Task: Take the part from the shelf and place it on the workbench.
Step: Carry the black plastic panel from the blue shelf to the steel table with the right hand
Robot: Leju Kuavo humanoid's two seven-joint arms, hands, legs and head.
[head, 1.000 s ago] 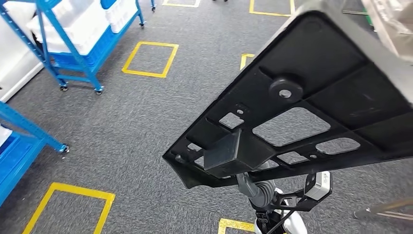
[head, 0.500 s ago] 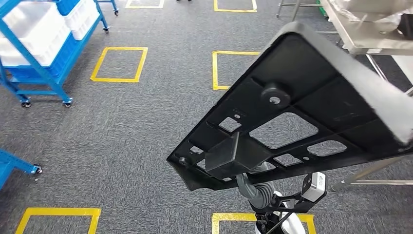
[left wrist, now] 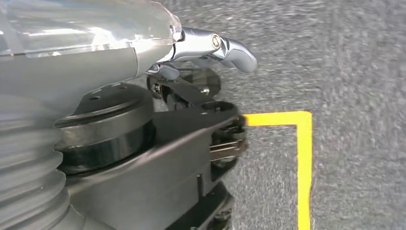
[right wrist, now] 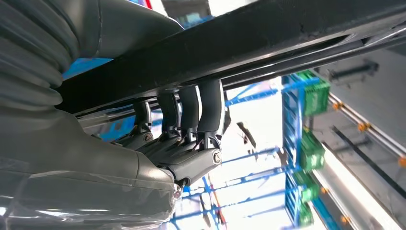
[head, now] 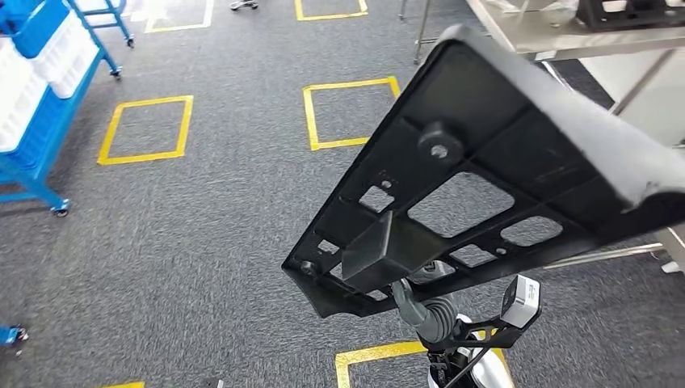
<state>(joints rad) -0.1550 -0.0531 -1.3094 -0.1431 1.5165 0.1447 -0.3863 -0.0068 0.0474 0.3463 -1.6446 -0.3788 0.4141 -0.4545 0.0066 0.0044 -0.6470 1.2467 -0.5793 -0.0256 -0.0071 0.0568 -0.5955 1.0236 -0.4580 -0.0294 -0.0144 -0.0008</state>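
Black part gripped by right hand fingers.

— What covers the ground?
— Grey carpet marked with yellow tape squares.
— And the furniture?
— A blue wheeled rack holding white bins stands at ten o'clock; a steel table sits at one o'clock.

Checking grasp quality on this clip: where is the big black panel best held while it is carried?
Along its solid rim, from below, as the right hand does: the black panel is flat, wide and pierced by cut-outs, so fingers under an edge support it best.
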